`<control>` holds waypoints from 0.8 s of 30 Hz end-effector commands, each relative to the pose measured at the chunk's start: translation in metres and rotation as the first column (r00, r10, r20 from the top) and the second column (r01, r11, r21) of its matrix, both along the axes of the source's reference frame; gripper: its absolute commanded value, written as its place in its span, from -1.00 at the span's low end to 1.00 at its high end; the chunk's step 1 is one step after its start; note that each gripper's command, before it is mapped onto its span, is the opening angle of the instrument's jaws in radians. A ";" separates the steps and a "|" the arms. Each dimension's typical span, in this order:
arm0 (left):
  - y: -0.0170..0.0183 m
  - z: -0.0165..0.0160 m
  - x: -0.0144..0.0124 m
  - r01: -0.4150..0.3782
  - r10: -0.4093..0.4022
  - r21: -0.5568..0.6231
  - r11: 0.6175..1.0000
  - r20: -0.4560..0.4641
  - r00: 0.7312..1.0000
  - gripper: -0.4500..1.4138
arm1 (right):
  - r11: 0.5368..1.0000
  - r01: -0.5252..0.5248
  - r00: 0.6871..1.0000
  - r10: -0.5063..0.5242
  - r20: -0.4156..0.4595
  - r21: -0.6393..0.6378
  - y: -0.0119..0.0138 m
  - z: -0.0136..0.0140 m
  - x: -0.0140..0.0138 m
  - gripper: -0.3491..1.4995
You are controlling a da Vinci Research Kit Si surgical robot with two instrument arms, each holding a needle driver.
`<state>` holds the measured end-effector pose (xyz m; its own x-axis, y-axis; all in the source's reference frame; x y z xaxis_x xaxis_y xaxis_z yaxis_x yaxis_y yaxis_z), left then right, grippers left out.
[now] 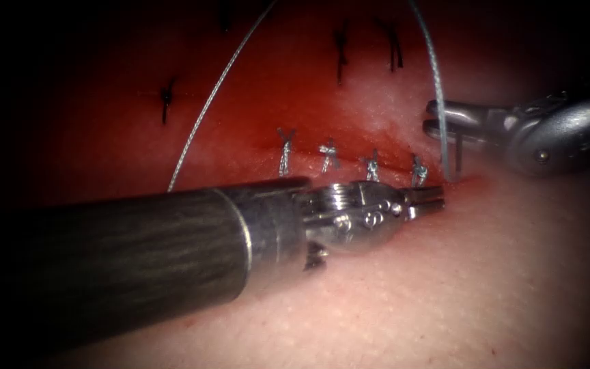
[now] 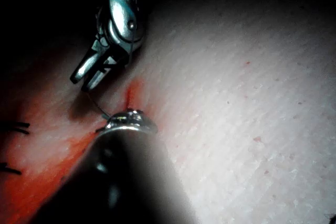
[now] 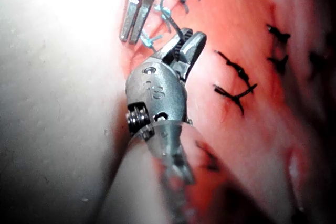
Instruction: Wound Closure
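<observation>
The right end effector (image 1: pixel 438 123) grips the needle (image 1: pixel 459 154), which hangs toward the cut's (image 1: pixel 377 164) right end, thread (image 1: pixel 435 68) arching above. The left end effector (image 1: pixel 435 198), slightly open and empty, lies just beside.

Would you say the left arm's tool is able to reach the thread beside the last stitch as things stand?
Probably yes. The left tool lies beside the rightmost stitch, with the thread just beyond its tip; nothing lies between them. The right tool holds that thread above.
</observation>
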<state>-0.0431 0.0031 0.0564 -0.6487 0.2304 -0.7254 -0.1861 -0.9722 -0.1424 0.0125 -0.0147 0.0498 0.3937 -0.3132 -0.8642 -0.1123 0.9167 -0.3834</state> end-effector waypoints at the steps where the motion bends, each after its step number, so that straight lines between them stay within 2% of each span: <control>1: 0.0002 0.0005 -0.0006 -0.006 0.006 -0.001 1.000 0.001 1.000 -0.51 | 1.000 -0.017 1.000 0.017 -0.012 0.025 0.0009 0.0002 0.0007 -1.00; 10: -0.0022 0.0019 0.0003 -0.065 0.069 0.072 0.995 -0.062 0.996 -0.49 | 0.978 -0.056 0.996 0.070 -0.064 0.200 0.0039 0.0013 0.0002 -1.00; 15: -0.0037 0.0027 0.0011 -0.092 0.100 0.089 0.992 -0.088 0.991 -0.48 | 0.946 -0.032 0.991 0.073 -0.115 0.322 0.0047 0.0020 0.0003 -1.00; 22: -0.0039 0.0029 0.0012 -0.086 0.094 0.096 0.992 -0.091 0.991 -0.48 | 0.939 -0.061 0.989 0.104 -0.109 0.339 0.0059 0.0021 0.0006 -1.00; 24: -0.0042 0.0031 0.0010 -0.086 0.095 0.095 0.992 -0.096 0.991 -0.48 | 0.937 -0.097 0.982 0.146 -0.122 0.336 0.0068 0.0016 0.0004 -1.00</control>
